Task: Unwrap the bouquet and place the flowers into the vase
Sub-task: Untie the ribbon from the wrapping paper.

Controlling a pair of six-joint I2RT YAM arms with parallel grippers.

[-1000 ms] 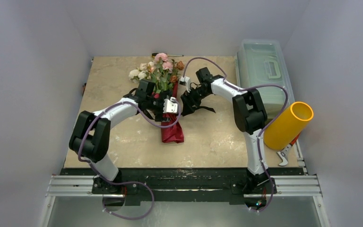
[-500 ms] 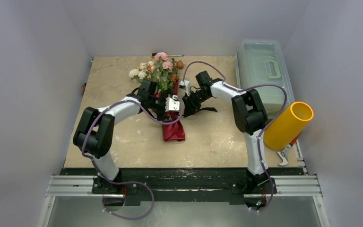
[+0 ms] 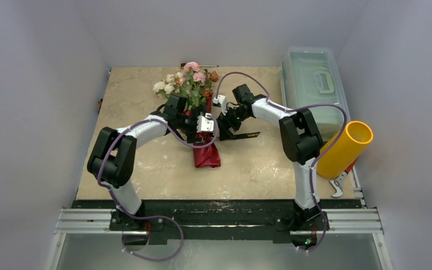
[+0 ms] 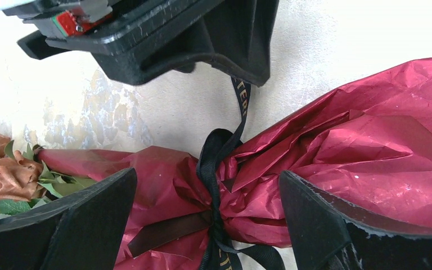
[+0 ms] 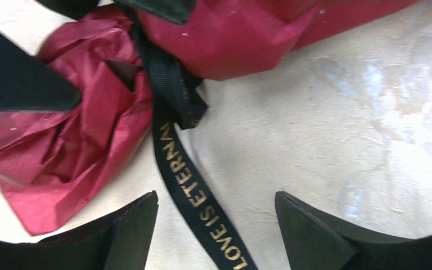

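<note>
Right gripper (image 5: 216, 225): being held wide over the ribbon (image 5: 174, 152).
Left gripper (image 4: 208, 219): being held wide astride the bouquet (image 4: 371, 140).
Progress: ribbon tied, vase (image 3: 343, 149) unfilled.

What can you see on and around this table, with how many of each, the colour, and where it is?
table: one, beige, under everything
bouquet: one, dark red paper, mid-table
flowers: several, cream, pink, peach, bouquet's far end
ribbon: one, black with gold lettering, tied round the paper
vase: one, yellow, upright at right edge
box: one, clear, far right
tool: one, white and red, beside the vase
left gripper: one, black, open over the ribbon knot
right gripper: one, black, open over the ribbon's tail
</note>
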